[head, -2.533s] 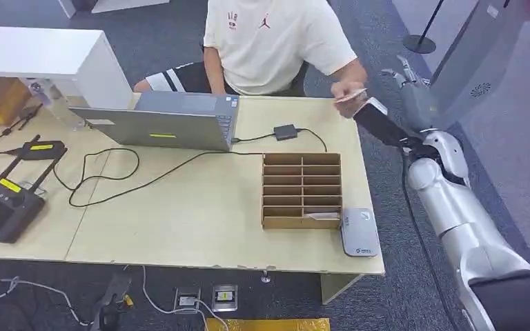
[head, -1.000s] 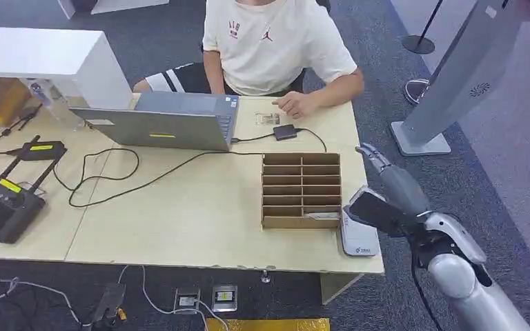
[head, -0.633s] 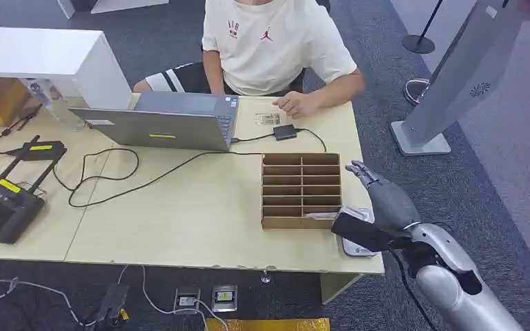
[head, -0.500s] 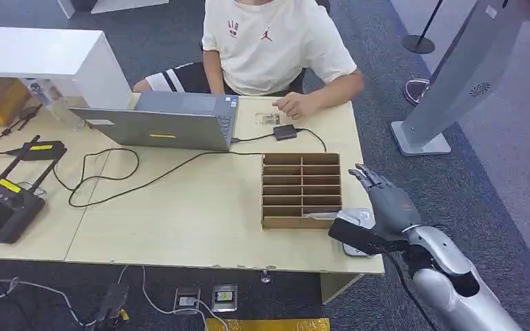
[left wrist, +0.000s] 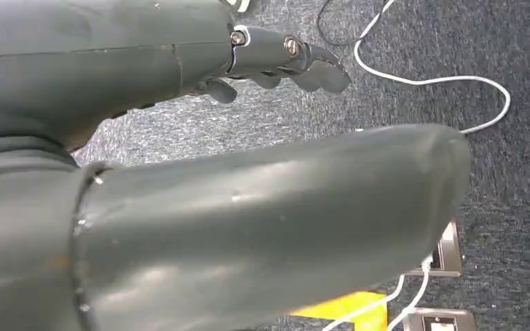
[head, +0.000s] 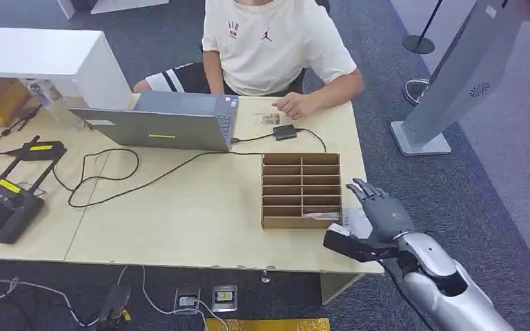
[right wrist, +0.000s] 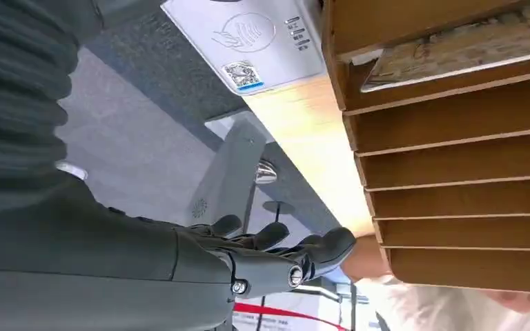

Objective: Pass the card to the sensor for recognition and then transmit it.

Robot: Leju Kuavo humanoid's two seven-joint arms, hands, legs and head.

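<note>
A card (head: 319,216) lies in the nearest slot of the wooden rack (head: 301,172); the right wrist view shows that card (right wrist: 469,45) sticking out of the rack (right wrist: 455,172). The grey sensor (head: 353,221) sits by the rack at the table's near right corner, its printed face (right wrist: 248,41) up. My right hand (head: 379,217) hovers over it with fingers (right wrist: 276,255) spread and nothing in them. A second card (head: 267,118) lies on the table by a person's hand (head: 293,105). My left hand (left wrist: 283,62) hangs over the carpet, holding nothing.
A laptop (head: 165,121) and a black adapter (head: 284,131) with cables sit at the far side, where a person is seated. A black controller (head: 0,203) lies at the left. A grey kiosk stand (head: 455,76) rises on the carpet to the right.
My right arm has swung back from the person's raised hand to the near table corner over the sensor. The person took the card and laid it on the table.
</note>
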